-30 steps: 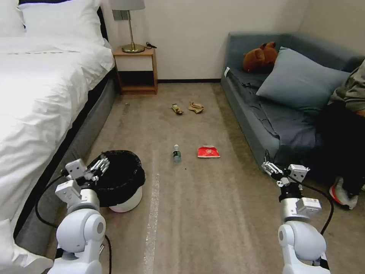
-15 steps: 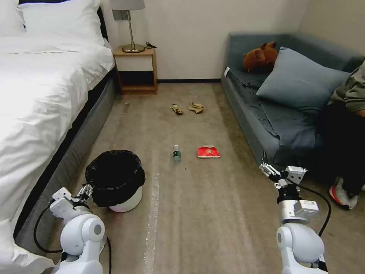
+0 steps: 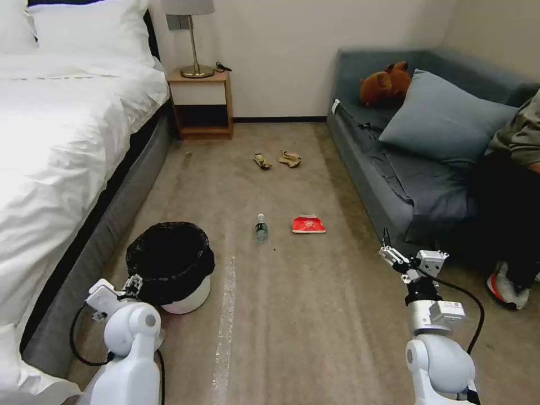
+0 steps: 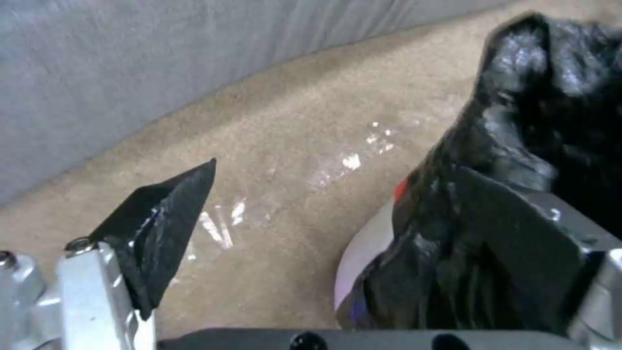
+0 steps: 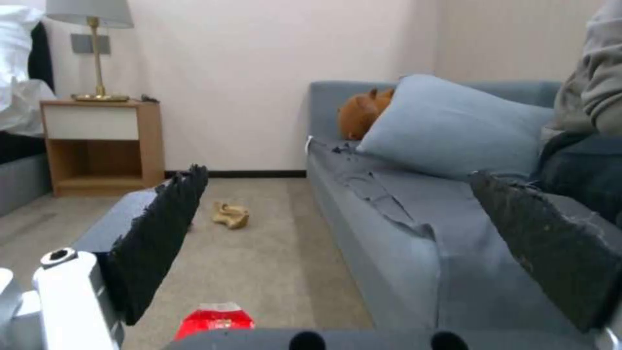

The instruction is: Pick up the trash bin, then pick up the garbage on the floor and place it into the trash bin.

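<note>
A: What takes up most of the room?

B: A bed [image 3: 62,140] with white sheets runs down the robot's left side, and a grey-blue sofa [image 3: 405,180] down its right. Bare carpet [image 3: 292,315] lies between them. A wooden nightstand [image 3: 203,104] stands against the far wall.

A: Where is the bin?

B: The trash bin [image 3: 174,270] stands upright on the carpet near the bed frame, its black bag folded over the white rim.

A: And the left gripper?

B: The left gripper [image 3: 133,284] is low at the bin's near-left side. In the left wrist view its jaws are spread wide: one finger [image 4: 518,228] is against the black bag [image 4: 551,121], the other finger [image 4: 162,218] is over bare carpet, gripping nothing.

A: The right one?

B: The right gripper [image 3: 389,253] hangs in the air near the sofa's front edge, jaws open and empty.

A: The litter?

B: All on the carpet. The bottle [image 3: 261,226] lies mid-floor, well apart from the bin, with the red packet [image 3: 307,224] near it toward the sofa. Farther off, toward the nightstand, the crumpled paper [image 3: 290,158] and the small wrapper [image 3: 261,161] lie close together.
</note>
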